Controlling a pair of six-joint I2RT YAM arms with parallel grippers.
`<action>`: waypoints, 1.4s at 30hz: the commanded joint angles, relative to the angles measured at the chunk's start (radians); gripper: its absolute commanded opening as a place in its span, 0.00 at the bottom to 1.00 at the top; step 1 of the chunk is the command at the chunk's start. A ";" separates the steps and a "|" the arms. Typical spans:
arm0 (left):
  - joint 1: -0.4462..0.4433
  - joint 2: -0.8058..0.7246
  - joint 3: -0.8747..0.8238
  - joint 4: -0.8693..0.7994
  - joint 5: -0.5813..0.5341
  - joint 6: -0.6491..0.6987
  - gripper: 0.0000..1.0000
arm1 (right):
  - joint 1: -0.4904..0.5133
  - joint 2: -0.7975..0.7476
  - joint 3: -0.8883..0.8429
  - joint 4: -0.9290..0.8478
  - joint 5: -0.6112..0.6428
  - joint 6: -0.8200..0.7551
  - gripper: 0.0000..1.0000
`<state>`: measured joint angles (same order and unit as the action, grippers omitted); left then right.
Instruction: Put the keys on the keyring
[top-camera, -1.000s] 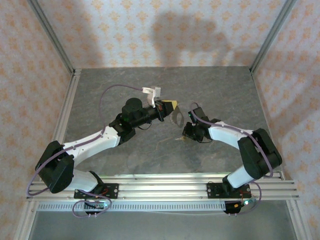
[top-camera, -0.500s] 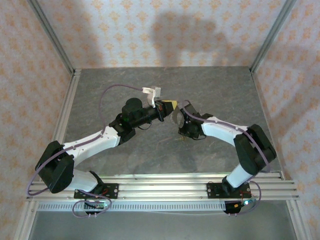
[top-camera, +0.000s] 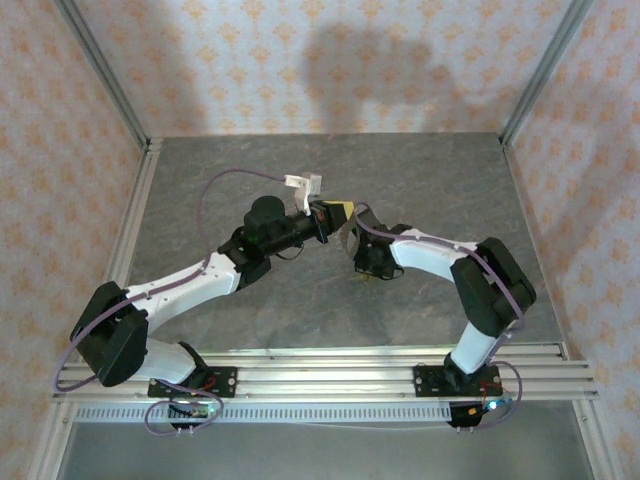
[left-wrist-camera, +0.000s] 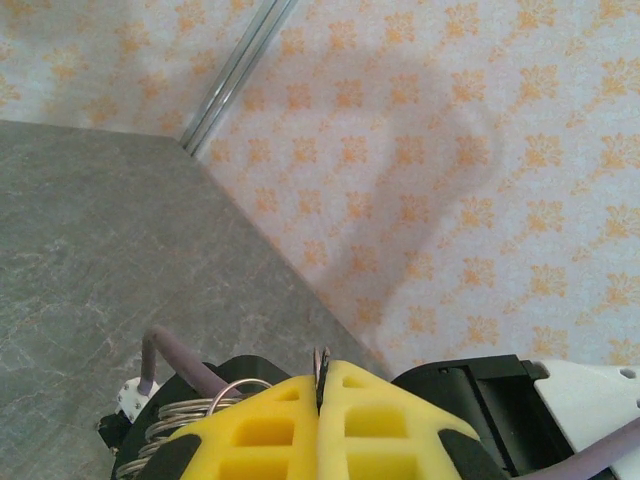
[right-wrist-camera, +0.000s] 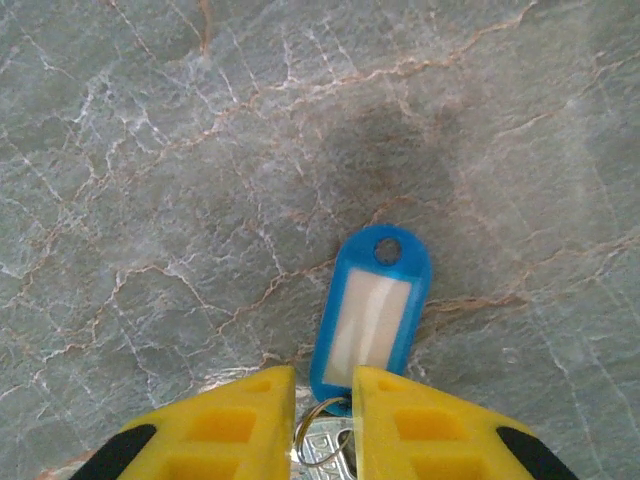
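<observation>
My left gripper (left-wrist-camera: 320, 388) is shut on the keyring (left-wrist-camera: 320, 360). Only the ring's thin metal edge pokes up between the yellow pads, and a wire loop with a strand (left-wrist-camera: 215, 400) hangs off to the left. From above, the left gripper (top-camera: 338, 210) holds the pale keyring (top-camera: 349, 236) over the middle of the table. My right gripper (right-wrist-camera: 325, 400) points down just right of it and is part open around the silver key (right-wrist-camera: 330, 450). A small split ring links the key to a blue plastic tag (right-wrist-camera: 372, 312) that sticks out past the fingertips.
The grey marbled table (top-camera: 240, 160) lies below both grippers, with patterned walls (top-camera: 330, 60) and metal corner posts behind and at the sides. The right arm's black wrist (left-wrist-camera: 500, 400) sits close behind the left fingers. The arms' base rail (top-camera: 330, 375) runs along the near edge.
The right arm's wrist has swung left, closer to the left gripper and the keyring, and its elbow has drawn in. The left arm has stayed still.
</observation>
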<state>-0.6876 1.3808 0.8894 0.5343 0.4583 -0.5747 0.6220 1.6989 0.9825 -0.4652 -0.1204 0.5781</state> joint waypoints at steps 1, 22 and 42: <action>-0.011 -0.031 0.026 0.025 -0.018 0.026 0.00 | 0.007 0.022 0.029 -0.042 0.050 -0.021 0.21; -0.010 -0.017 0.033 0.035 -0.017 0.015 0.00 | 0.007 -0.017 0.001 -0.064 0.073 -0.036 0.22; -0.012 -0.010 0.036 0.043 -0.015 0.008 0.00 | 0.008 -0.029 -0.033 -0.090 0.116 -0.053 0.02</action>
<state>-0.6876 1.3808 0.8894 0.5350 0.4549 -0.5758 0.6239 1.6894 0.9676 -0.5133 -0.0517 0.5331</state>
